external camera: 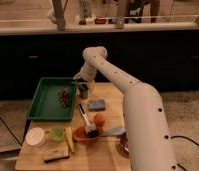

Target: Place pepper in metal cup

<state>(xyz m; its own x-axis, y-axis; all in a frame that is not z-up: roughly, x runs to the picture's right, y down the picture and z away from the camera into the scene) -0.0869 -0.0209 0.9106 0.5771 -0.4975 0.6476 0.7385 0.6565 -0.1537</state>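
My gripper hangs at the end of the white arm, just above the small dark grey metal cup. The cup stands on the wooden table by the right edge of the green tray. The pepper does not show on its own; I cannot tell whether it is at the gripper or in the cup.
A dark red cluster lies in the tray. A blue sponge, an orange, a reddish bowl with a brush, a white cup, a pale green round thing and a banana lie on the table.
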